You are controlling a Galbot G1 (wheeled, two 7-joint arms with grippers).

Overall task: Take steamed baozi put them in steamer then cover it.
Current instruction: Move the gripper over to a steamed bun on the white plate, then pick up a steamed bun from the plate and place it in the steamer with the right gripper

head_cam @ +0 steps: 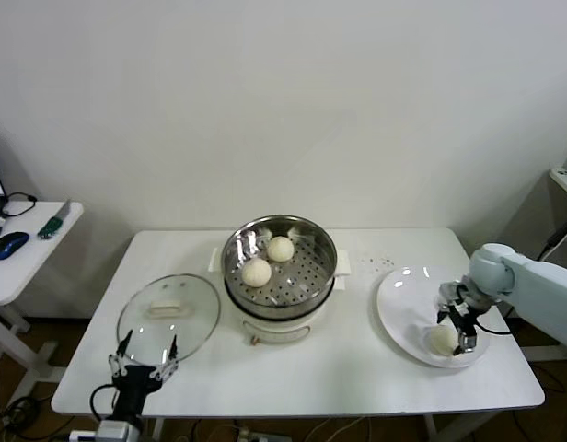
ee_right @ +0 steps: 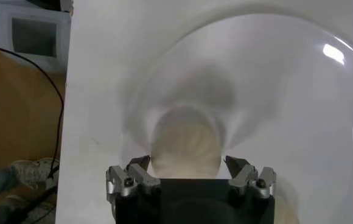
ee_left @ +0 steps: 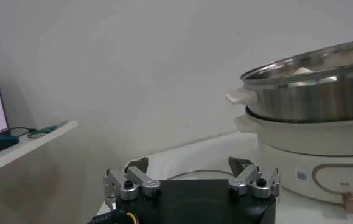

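Right gripper straddled a bun on the plate

Lower left, the left gripper (head_cam: 144, 359) sat released beside the cover (head_cam: 168, 314); centre, two baozi (head_cam: 268, 260) in the steamer (head_cam: 279, 267); lower right, the right gripper (head_cam: 454, 329), fingers spread around a baozi (head_cam: 441, 340) on the plate (head_cam: 403, 295).

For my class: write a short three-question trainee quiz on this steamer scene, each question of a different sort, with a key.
1. How many baozi lie in the steamer?
2. True or false: the cover sits on the steamer.
3. The right gripper is over: A) the plate B) the steamer C) the cover.

Key: 1. Two. 2. False; it lies on the table, before the open left gripper. 3. A; its open jaws straddle a baozi.
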